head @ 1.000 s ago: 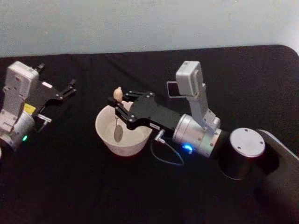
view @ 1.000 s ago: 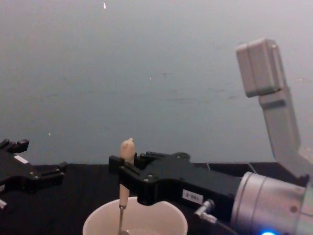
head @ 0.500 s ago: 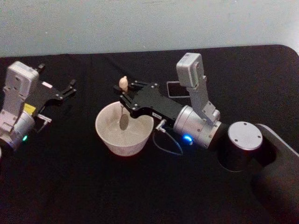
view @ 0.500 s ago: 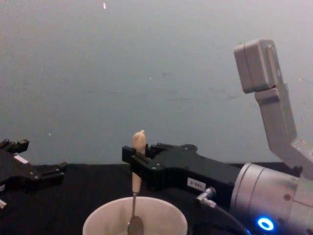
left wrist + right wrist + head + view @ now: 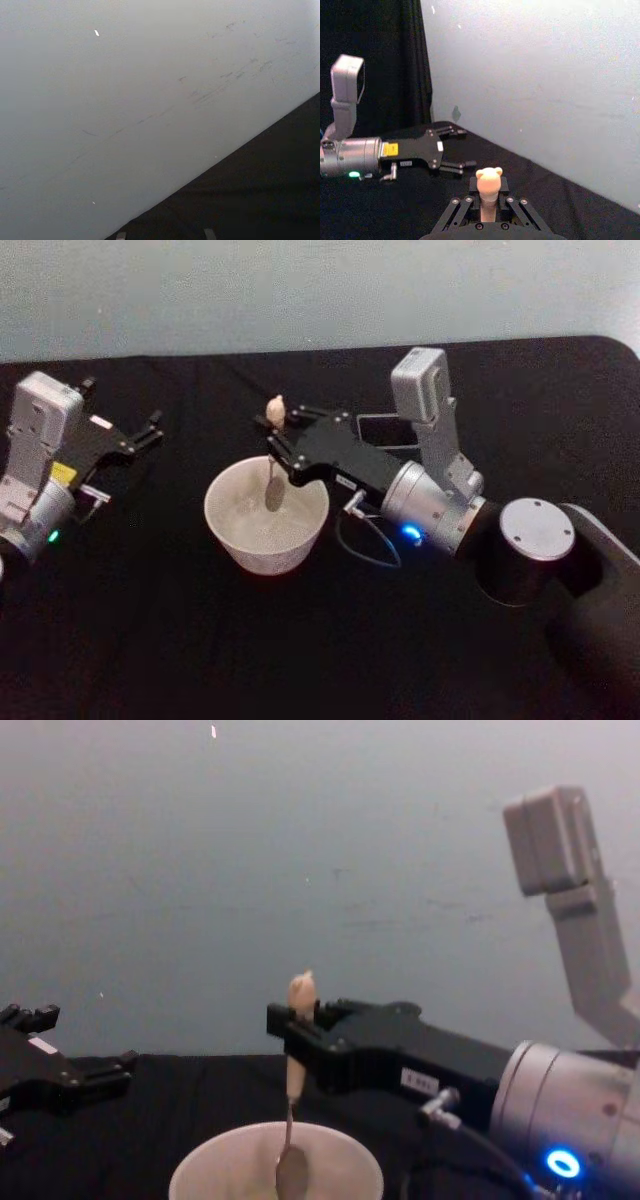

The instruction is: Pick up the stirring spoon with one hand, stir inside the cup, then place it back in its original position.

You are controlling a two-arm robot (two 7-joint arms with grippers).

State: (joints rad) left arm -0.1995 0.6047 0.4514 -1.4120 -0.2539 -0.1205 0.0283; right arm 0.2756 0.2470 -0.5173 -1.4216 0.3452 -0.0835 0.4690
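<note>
Change noted: across the last second the right pincer [image 5: 281, 434] has carried the stirring spoon [image 5: 274, 493] from the cup's left side toward its far right edge and raised it. The beige handle top now stands higher in the chest view. The spoon's bowl hangs about level with the rim of the cup [image 5: 262, 550], still inside its outline. Judgement: stirring is ending or done, and the lift-out toward the dark holder [image 5: 378, 430], just behind the right arm, appears to be under way.

The right pincer is clamped on the handle below its knob, the spoon hanging upright. The left pincer [image 5: 150, 430] is parked above the bench [image 5: 200, 640] well apart, its fingers spread.

Materials: the spoon has a thin shiny metal stem and oval bowl, with a smooth matt figurine knob. The cup is cream, wide, round and thin-rimmed, tapering to its base. The bench is covered in black cloth.
</note>
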